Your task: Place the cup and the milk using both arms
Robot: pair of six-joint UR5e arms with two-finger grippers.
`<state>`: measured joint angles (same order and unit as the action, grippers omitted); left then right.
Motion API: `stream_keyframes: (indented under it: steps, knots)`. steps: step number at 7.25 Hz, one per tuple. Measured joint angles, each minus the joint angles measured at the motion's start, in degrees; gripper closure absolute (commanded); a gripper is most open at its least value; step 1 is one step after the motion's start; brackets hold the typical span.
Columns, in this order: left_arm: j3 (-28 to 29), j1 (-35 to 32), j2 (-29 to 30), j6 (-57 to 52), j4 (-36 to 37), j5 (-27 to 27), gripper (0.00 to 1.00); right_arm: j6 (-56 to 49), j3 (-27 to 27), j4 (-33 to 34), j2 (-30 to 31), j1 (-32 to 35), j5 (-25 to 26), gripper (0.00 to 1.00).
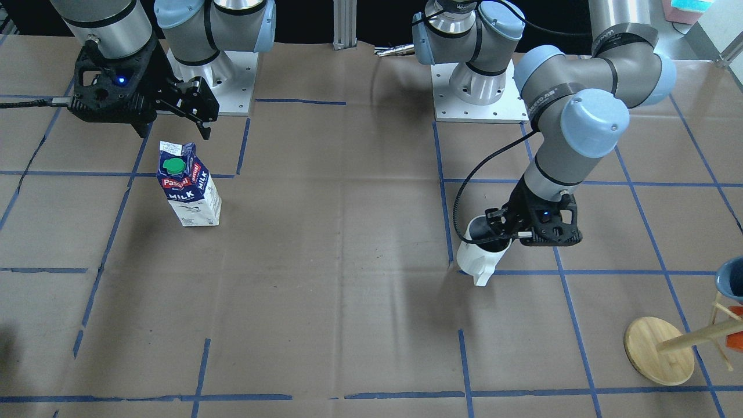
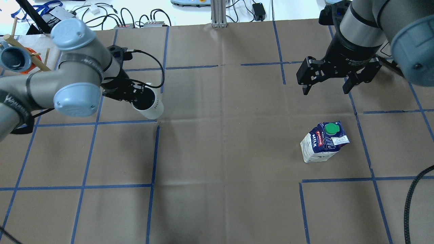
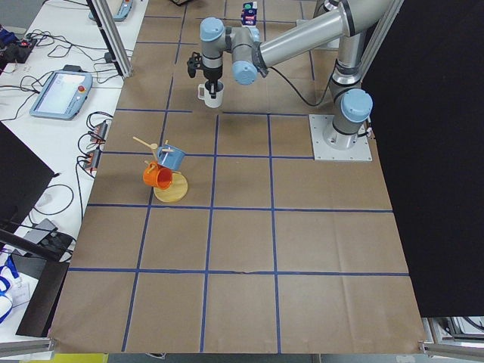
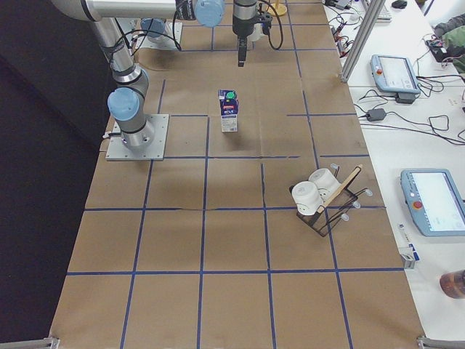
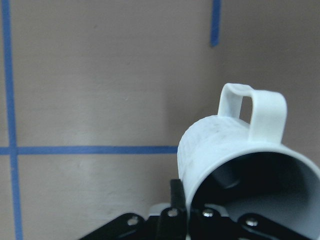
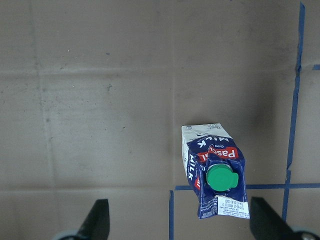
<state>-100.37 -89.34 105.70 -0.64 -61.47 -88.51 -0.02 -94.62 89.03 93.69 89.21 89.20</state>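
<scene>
The white cup [image 2: 151, 104] is held by my left gripper [image 2: 137, 96], which is shut on its rim with one finger inside; in the left wrist view the cup [image 5: 225, 145] tilts, handle away from the camera. In the front view the cup [image 1: 480, 255] sits under the left gripper [image 1: 496, 231]. It hangs clear of the table. The blue and white milk [image 2: 322, 142] stands upright and free. My right gripper [image 2: 325, 89] is open and empty, up above and beyond the carton. In the right wrist view the milk [image 6: 215, 170] lies between its spread fingertips [image 6: 97, 220].
A wooden mug tree [image 1: 659, 348] with a blue and an orange mug stands at the table's far left end [image 3: 168, 170]. A rack with white cups [image 4: 320, 196] stands near the right end. The arm bases [image 1: 473, 87] sit at the robot's edge.
</scene>
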Motion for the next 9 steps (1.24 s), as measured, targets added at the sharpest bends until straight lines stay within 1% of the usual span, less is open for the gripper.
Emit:
stream_keyframes:
  steps: [1, 2, 3, 4, 6, 9]
  knots:
    - [5.60, -3.97, 4.13, 3.54, -2.03, -0.29, 1.00, -0.32, -1.06, 0.08, 0.08, -0.01, 0.03, 0.00]
    - [9.53, -7.03, 7.60, 6.83, -2.99, -0.53, 1.00, -0.85, -2.89, 0.48, 0.48, -0.08, 0.09, 0.00]
    - [12.18, -9.23, 10.34, 9.48, -3.21, -0.62, 1.00, -1.13, -4.26, 1.15, 1.25, -0.12, 0.12, 0.00]
    - [14.12, -10.41, 12.34, 10.79, -3.18, -0.54, 1.00, -1.21, -4.41, 1.68, 1.74, -0.15, 0.13, 0.00]
    - [16.29, -11.16, 14.92, 11.46, -2.93, -0.08, 0.99, -1.10, -2.92, 1.88, 1.54, -0.17, 0.12, 0.00]
    - [19.77, -12.41, 18.31, 11.53, -2.76, 0.08, 0.96, -1.04, -2.10, 1.78, 1.31, -0.17, 0.09, 0.00]
